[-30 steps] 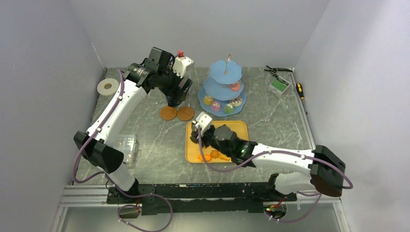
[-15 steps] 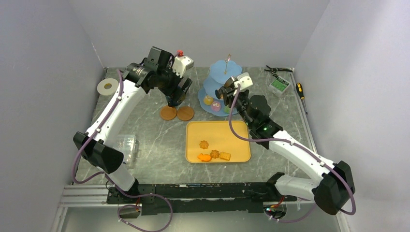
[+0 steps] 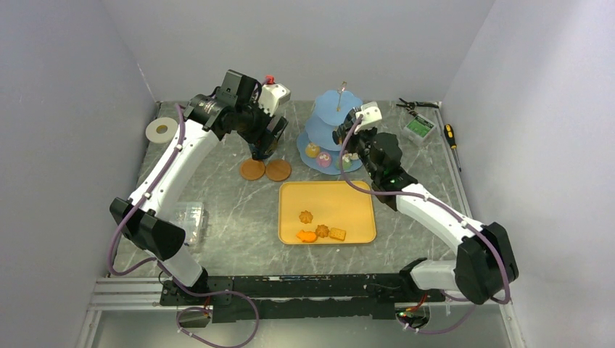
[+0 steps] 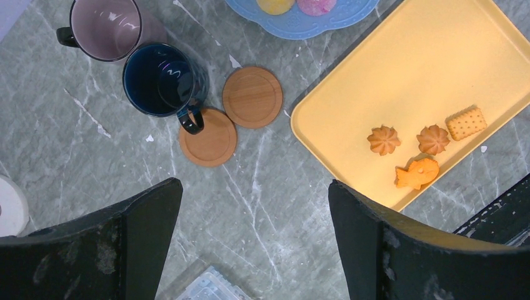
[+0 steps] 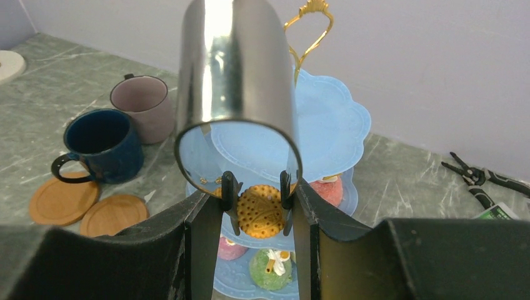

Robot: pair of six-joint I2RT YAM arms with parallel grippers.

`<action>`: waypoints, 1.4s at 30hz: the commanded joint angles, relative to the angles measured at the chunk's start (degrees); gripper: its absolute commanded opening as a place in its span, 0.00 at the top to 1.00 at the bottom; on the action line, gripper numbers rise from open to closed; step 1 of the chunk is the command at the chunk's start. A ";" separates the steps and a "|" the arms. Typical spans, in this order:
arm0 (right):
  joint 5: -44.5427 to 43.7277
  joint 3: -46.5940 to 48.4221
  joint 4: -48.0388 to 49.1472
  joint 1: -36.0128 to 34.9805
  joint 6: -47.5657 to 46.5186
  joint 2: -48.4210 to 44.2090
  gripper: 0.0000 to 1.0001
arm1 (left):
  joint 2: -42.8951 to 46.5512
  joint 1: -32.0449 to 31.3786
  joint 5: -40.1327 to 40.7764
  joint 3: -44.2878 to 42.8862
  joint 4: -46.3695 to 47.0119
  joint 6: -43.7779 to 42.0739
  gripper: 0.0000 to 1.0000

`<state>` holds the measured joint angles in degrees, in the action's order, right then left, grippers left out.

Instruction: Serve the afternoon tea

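Seen close, the shiny loop of the tongs [image 5: 234, 69] blocked the centre of the light-blue stand [image 5: 331, 125]. The black fingers [image 5: 156, 262] cut off its lower tiers, so I couldn't tell whether the orange biscuit [image 5: 259, 209] touched a tier. The right end effector [image 5: 252, 195] was clenched on the tongs, whose tips pinched that biscuit dead centre between its fingers. The left end effector [image 4: 253, 187] hung released, jaws wide, above the tabletop [image 4: 81, 156]. From it, the dark-blue mug [image 4: 164, 80] stood at eleven o'clock, its handle over the edge of the nearer of two coasters [image 4: 207, 136]. The mauve mug [image 4: 105, 28] lay just beyond, cut off at the edge of view. Four biscuits [image 4: 383, 139] sat on the yellow tray [image 4: 400, 69] at two o'clock.
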<state>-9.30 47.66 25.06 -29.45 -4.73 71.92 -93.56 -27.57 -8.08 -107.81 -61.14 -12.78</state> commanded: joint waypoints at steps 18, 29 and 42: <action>-6.80 -1.86 20.03 1.24 3.87 10.07 0.53 | 3.16 -0.03 0.28 -1.18 0.88 -0.42 0.07; -5.73 -6.94 19.03 1.15 6.26 3.57 0.43 | 3.49 -0.03 0.17 0.00 1.10 -0.23 0.07; 0.26 -16.54 3.50 -5.40 10.60 -16.54 0.44 | 4.16 -0.03 0.03 2.13 1.42 0.38 0.07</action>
<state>-11.40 34.57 33.74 -30.61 3.46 61.25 -91.74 -27.57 -8.05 -106.89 -60.73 -12.69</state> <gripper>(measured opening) 0.571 0.933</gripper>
